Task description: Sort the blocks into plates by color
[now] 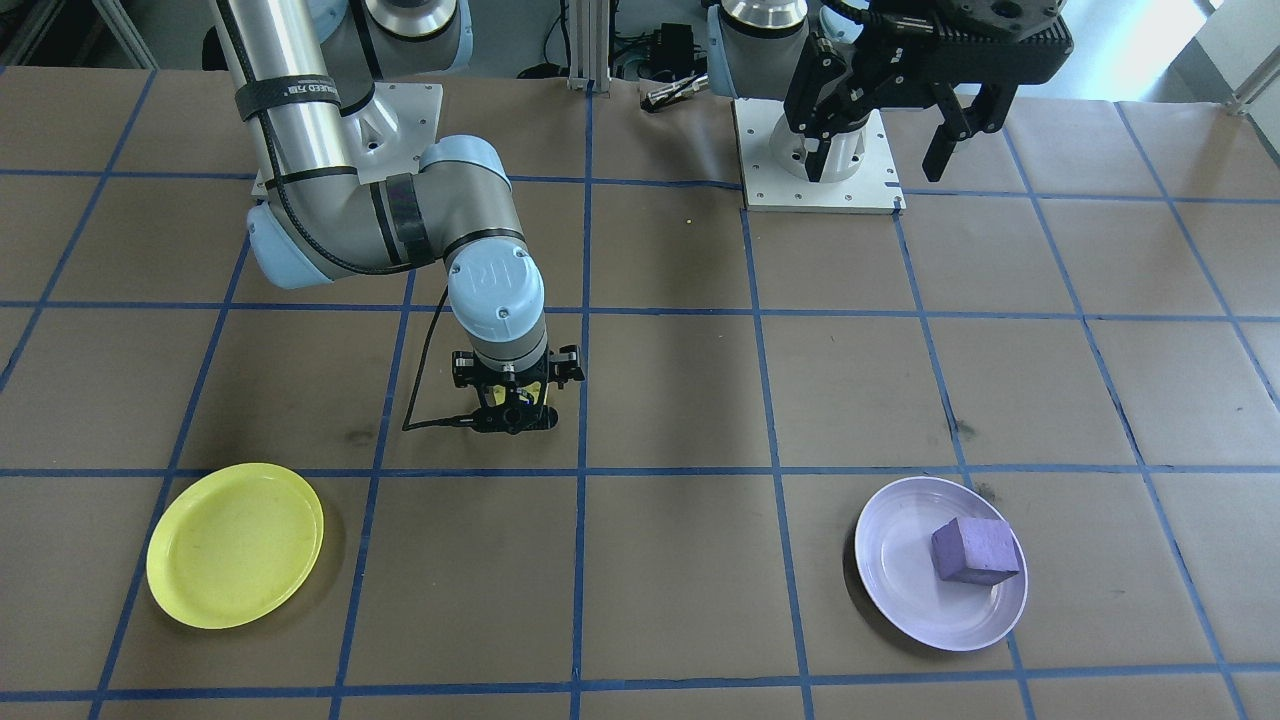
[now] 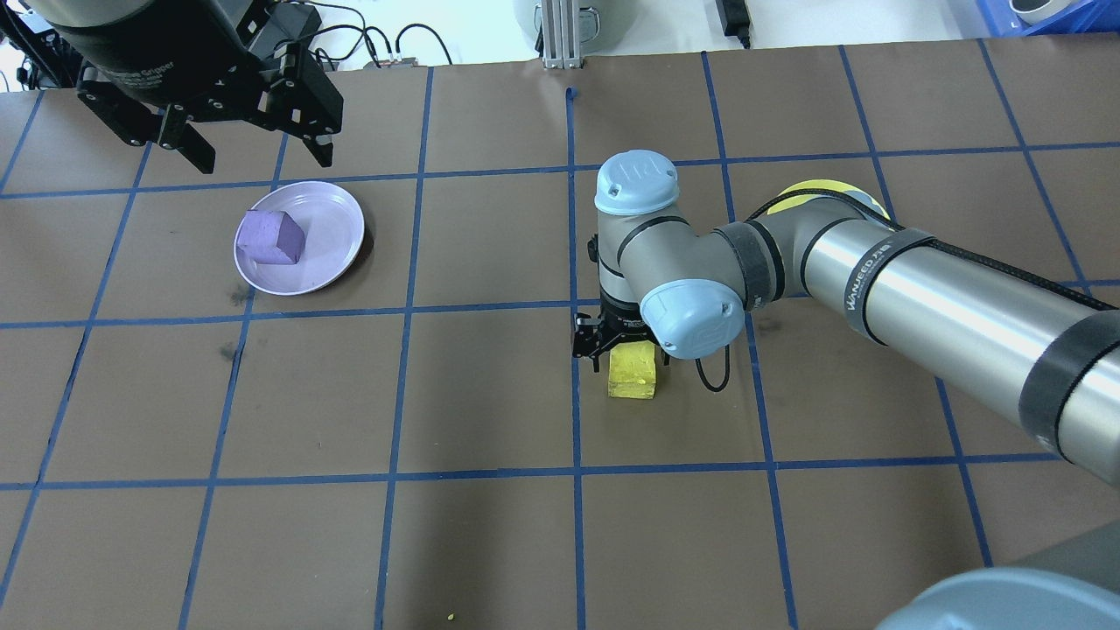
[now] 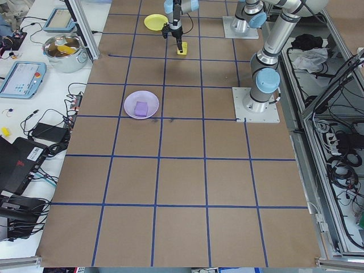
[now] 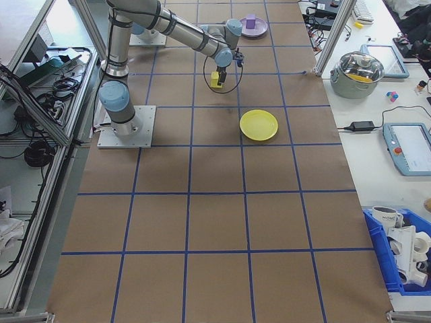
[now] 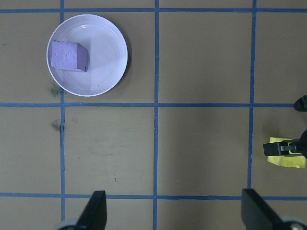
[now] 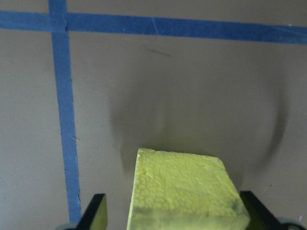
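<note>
Yellow block between the plates, yellow plate (image 1: pixel 235 545) unobstructed from above, right arm (image 2: pixel 875 280) spanning the worktop's right half

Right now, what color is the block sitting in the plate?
Purple. The block rests in the pale lavender plate, clearest in the front-facing view.

Near arm's right gripper (image 4: pixel 217 73) at yellow block (image 4: pixel 215 80); yellow plate (image 4: pixel 258 125) nearby; lavender plate (image 4: pixel 253 27) far.

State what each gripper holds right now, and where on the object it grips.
The left gripper is open and holds nothing. The right gripper straddles the yellow block with a finger at each side face; whether it is clamped cannot be told.
</note>
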